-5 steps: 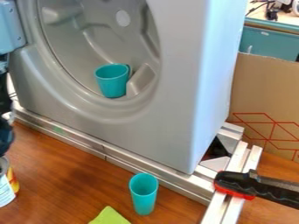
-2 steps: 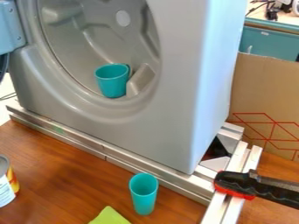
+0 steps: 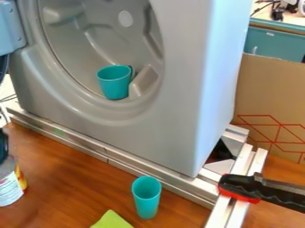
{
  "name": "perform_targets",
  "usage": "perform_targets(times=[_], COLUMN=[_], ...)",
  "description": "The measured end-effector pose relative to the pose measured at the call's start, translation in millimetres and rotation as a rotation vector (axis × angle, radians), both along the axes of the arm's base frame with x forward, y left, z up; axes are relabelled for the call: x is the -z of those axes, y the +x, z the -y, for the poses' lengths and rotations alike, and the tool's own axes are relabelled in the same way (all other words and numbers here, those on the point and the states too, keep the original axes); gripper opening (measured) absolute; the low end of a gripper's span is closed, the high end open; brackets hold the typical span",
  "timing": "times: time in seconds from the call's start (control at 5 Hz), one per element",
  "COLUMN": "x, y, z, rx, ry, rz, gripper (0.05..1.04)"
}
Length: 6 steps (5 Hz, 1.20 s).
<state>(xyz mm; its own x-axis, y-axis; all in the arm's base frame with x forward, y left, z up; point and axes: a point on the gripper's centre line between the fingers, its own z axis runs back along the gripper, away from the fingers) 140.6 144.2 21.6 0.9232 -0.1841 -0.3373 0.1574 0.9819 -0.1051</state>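
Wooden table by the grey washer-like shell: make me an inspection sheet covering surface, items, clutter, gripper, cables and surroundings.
Surface: brown wood-grain table, metal rails along the grey shell
Handled item: labelled can, at the left edge, nearest the gripper
Clutter: teal cup inside the shell; taller teal cup upright on the table; lime-green item, cut off by the bottom edge
Gripper: partly in view, just above the can; hold unclear
Cables: dark cables at upper right
Surroundings: cardboard; black-and-red clamp over the rails
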Motion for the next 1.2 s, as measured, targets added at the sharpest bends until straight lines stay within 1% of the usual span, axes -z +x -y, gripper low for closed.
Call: perform_targets(times=[0.2, 0.4, 0.6, 0.8, 1.0, 1.2], x=[-3.3, 11.0, 27.8, 32.9, 29.7, 1.0], y=[11, 34, 57, 80, 87, 87], z=[-7, -6, -11, -14, -8, -3], rx=[-0.003, 0.046, 0.080, 0.092, 0.092, 0.090], ry=[0.031, 0.071, 0.115, 0.117, 0.071, 0.072], rz=[0.045, 0.092, 0.091, 0.103, 0.132, 0.183], gripper=[1.000, 1.000, 1.000, 1.000, 1.000, 1.000])
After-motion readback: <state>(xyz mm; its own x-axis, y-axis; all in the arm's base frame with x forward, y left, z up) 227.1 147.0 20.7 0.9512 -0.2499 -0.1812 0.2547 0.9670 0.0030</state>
